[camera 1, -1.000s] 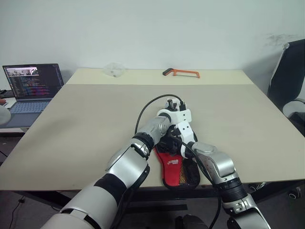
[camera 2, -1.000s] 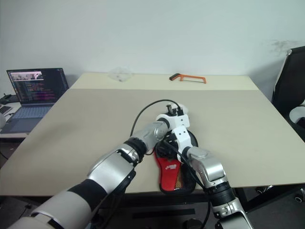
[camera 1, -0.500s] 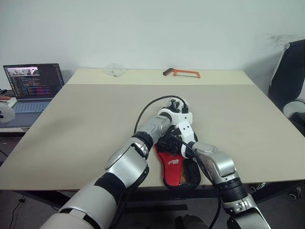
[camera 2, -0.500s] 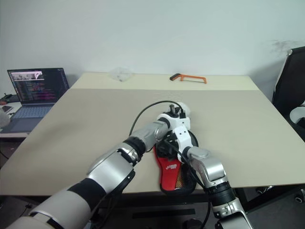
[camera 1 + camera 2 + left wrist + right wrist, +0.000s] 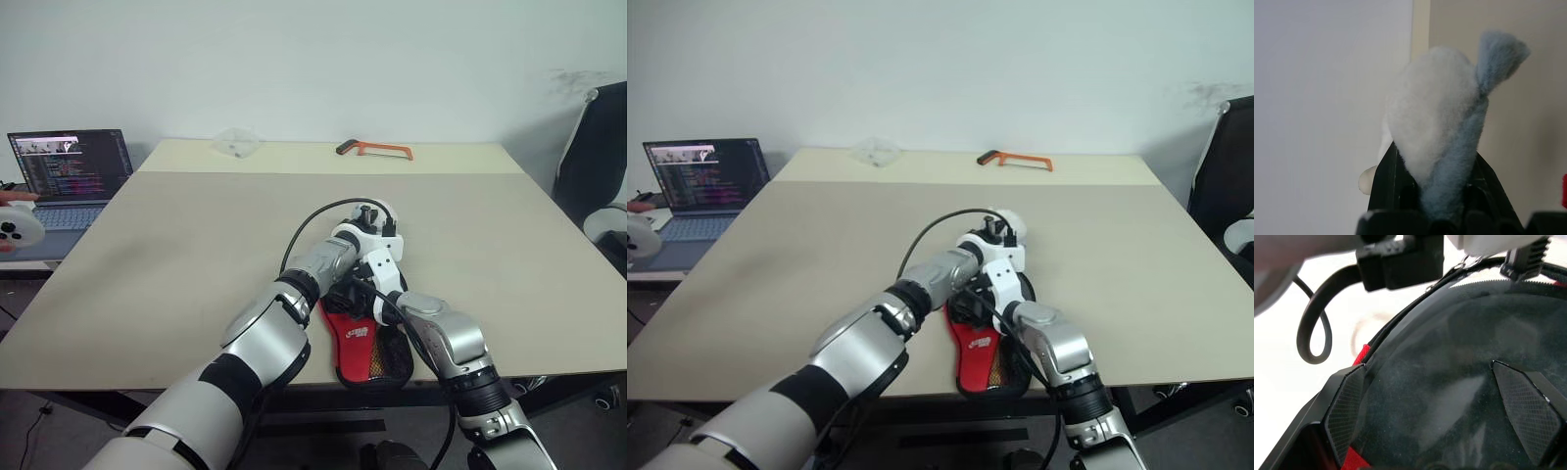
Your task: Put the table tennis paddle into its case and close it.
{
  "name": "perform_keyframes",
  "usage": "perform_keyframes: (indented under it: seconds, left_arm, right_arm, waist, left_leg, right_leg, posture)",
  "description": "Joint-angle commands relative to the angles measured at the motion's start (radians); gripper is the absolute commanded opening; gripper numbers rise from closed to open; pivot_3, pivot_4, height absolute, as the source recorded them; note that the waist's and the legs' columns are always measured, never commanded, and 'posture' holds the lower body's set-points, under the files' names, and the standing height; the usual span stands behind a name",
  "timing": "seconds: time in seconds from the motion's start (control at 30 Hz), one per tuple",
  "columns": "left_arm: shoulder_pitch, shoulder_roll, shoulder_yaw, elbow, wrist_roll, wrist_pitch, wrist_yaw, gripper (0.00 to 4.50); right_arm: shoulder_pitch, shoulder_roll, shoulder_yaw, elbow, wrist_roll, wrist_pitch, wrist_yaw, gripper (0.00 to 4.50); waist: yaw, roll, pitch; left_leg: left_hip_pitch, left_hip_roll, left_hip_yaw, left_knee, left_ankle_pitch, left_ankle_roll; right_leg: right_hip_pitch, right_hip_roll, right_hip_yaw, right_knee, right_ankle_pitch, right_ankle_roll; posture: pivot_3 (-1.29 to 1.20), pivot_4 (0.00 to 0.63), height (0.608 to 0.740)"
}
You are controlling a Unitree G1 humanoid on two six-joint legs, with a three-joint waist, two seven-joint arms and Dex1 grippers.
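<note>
Two end effectors meet near the middle of the beige surface (image 5: 196,245) in the head views. The paddle-shaped black fabric case (image 5: 367,345) with red lower part and white logo lies flat there, its narrow end toward 6 o'clock and touching the edge of the surface. The table tennis paddle cannot be told apart from the case in these views.

Left end effector (image 5: 1436,147): fingers nearly closed, pinching a small greyish-white fuzzy pouch (image 5: 1440,127) between them; the pouch stands out past the fingertips. In the head views this end effector (image 5: 1004,230) sits at the 12 o'clock end of the case.

Right end effector (image 5: 1437,416): fingers (image 5: 1344,406) spread wide, laid against the black face of the case, with the zip edge (image 5: 1415,298) curving just beyond them. Whether it grips anything cannot be told.

Other items: an orange-framed hacksaw (image 5: 374,149) at 12 o'clock near the far edge, a crumpled clear plastic bag (image 5: 235,143) at 11 o'clock, an open laptop (image 5: 67,176) at 9 o'clock off the surface, and a black office chair (image 5: 593,166) at 3 o'clock.
</note>
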Motion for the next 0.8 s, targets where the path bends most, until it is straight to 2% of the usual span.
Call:
perform_keyframes:
  seconds: [0.03,0.8]
  left_arm:
    - [-0.065,-0.020,-0.020,-0.030,0.019,-0.031,0.039,0.43]
    - [-0.063,-0.021,-0.099,-0.026,0.088,-0.109,0.112,0.43]
  right_arm:
    - [0.091,-0.007,0.041,0.101,0.006,0.131,0.003,4.50]
    - [0.116,-0.011,0.043,0.057,0.009,0.163,0.005,4.50]
  waist:
    - [0.001,0.000,0.000]
    - [0.003,0.000,0.000]
  left_leg:
    - [0.000,0.000,0.000,0.000,0.000,0.000]
    - [0.000,0.000,-0.002,0.000,0.000,0.000]
  right_leg:
    - [0.000,0.000,0.000,0.000,0.000,0.000]
    - [0.001,-0.001,-0.003,0.000,-0.001,0.001]
  posture:
    - [0.00,0.150,0.740]
    - [0.00,0.150,0.740]
